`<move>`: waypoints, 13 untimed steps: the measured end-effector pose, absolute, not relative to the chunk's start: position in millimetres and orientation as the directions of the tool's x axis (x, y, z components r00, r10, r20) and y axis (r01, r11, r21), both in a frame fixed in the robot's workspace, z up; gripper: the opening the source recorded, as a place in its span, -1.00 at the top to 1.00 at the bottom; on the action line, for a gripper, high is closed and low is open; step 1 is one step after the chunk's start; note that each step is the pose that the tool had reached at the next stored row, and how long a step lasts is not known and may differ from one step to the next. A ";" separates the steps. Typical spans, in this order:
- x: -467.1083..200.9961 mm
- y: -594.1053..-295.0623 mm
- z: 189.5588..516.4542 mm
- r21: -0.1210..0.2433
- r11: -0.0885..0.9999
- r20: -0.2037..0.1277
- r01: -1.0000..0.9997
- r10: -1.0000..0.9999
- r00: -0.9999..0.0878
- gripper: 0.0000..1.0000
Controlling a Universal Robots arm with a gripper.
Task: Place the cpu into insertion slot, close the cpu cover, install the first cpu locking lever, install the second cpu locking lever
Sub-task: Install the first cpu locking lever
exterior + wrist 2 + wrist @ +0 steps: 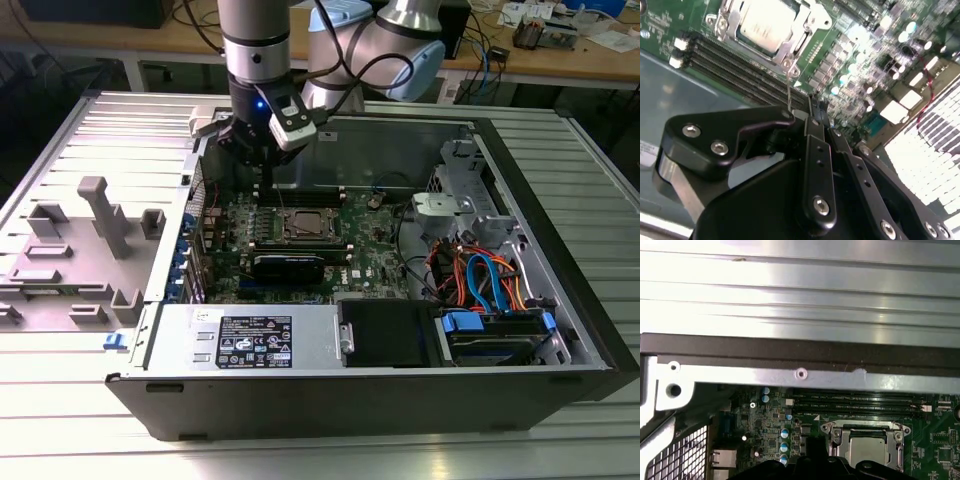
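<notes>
The cpu point(762, 22) lies flat in the insertion slot point(725, 25), its silver top showing through the window of the cpu cover point(795, 42), which is down over it. A thin wire locking lever point(788, 82) stands up from the socket's corner to the tips of my gripper point(815, 107). The black fingers are together; I cannot tell whether they pinch the lever. In the exterior view my gripper point(268, 183) hangs just behind the socket and cpu point(305, 225). The first wrist view has the cpu point(867, 450) and cover point(840, 429) under the dark gripper point(815, 457).
Long black memory slots point(730, 70) run beside the socket, toward the case's metal wall point(800, 375). A power supply point(250, 340), a drive bay point(500, 335) and loose cables point(480, 280) fill the case's near and right parts. A grey fixture plate point(90, 230) lies outside, at the exterior view's left.
</notes>
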State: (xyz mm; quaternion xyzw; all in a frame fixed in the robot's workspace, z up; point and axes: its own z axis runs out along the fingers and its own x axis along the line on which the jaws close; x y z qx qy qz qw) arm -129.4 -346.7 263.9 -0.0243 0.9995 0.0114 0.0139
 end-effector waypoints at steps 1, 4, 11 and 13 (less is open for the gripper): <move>-129.4 -344.2 263.7 0.022 0.999 -0.029 -0.049 -0.048 -0.998 0.79; -127.3 -341.0 263.4 0.022 0.999 -0.029 -0.049 -0.048 -0.998 0.79; -110.7 -341.0 263.1 0.022 0.999 -0.028 -0.049 -0.048 -0.998 0.79; -107.8 -341.0 263.1 0.022 0.999 -0.028 -0.049 -0.048 -0.998 0.79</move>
